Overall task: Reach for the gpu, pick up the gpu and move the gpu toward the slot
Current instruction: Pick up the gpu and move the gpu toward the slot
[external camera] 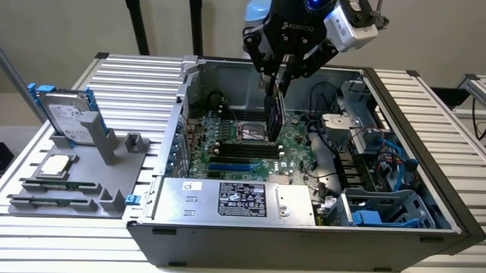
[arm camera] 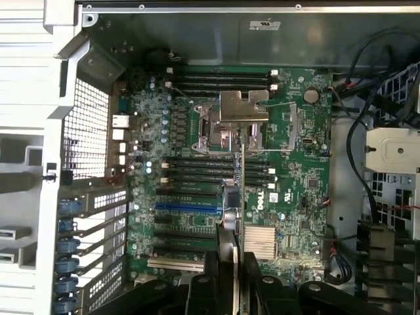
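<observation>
My gripper (external camera: 279, 71) hangs over the open computer case, shut on the top edge of the gpu (external camera: 275, 114). The card hangs vertically and edge-on, its lower end just above the green motherboard (external camera: 227, 142). In the wrist view the gpu (arm camera: 241, 190) appears as a thin edge running out from between my gripper's (arm camera: 237, 266) black fingers (arm camera: 203, 289). It hangs over the area beside the blue slot (arm camera: 187, 206) and the black slots around it. The blue slot (external camera: 227, 168) lies on the near part of the board.
The case walls (external camera: 410, 170) surround the board. A silver power supply (external camera: 235, 199) sits at the near side, with cables and a drive cage (external camera: 379, 207) on the exterior view's right. A grey fixture (external camera: 68, 182) on the exterior view's left holds a hard drive (external camera: 67, 116) and a square chip (external camera: 54, 165).
</observation>
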Robot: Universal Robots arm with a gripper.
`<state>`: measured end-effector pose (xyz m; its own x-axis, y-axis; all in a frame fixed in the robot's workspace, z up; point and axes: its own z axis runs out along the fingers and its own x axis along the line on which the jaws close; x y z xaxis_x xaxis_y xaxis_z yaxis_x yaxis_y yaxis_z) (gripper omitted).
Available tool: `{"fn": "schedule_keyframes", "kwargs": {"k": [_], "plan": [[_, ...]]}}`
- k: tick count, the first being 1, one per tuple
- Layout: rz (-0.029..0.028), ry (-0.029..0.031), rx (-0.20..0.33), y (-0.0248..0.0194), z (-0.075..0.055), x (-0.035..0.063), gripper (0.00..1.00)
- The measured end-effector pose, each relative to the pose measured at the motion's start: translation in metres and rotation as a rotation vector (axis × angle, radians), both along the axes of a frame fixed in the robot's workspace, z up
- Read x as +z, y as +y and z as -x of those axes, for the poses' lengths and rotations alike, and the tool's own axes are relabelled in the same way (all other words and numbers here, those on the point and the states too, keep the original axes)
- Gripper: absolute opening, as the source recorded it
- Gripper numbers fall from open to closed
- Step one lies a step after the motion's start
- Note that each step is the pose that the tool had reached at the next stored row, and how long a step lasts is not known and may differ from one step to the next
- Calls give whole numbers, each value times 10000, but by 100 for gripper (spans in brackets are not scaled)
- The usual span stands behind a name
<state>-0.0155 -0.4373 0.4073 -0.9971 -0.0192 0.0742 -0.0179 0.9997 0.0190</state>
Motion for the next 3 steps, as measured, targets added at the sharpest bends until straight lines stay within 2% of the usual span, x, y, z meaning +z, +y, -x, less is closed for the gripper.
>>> {"fn": "schedule_keyframes", "kwargs": {"k": [3], "plan": [[0,0,0,0,0,0,26]]}}
